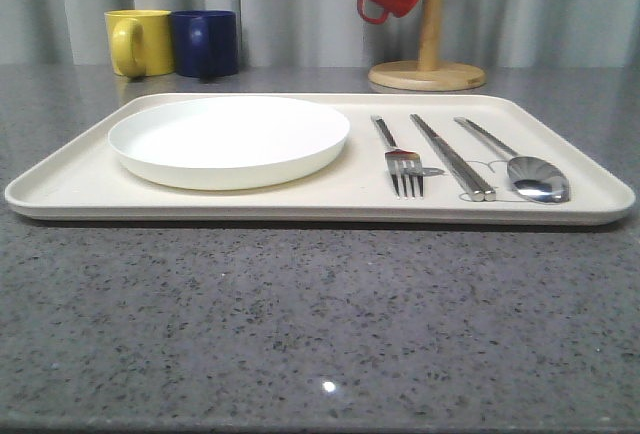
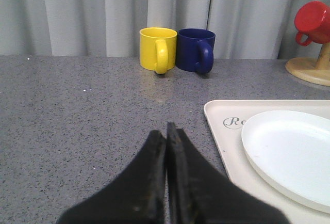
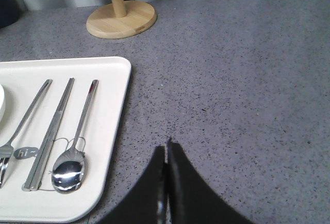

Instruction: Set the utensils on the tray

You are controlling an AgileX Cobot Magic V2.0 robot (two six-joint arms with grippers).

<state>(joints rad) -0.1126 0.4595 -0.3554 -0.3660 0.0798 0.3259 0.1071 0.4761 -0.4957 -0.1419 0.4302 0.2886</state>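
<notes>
Lying side by side on the tray's right half: fork, chopsticks, spoon, apart from the plate at left. Bare counter all round. Script on tray partly hidden, "Ro…"; "hi" bubble by the fork. Both grippers, left and right, clenched, empty, over counter. Mugs and mug tree stand behind.
</notes>
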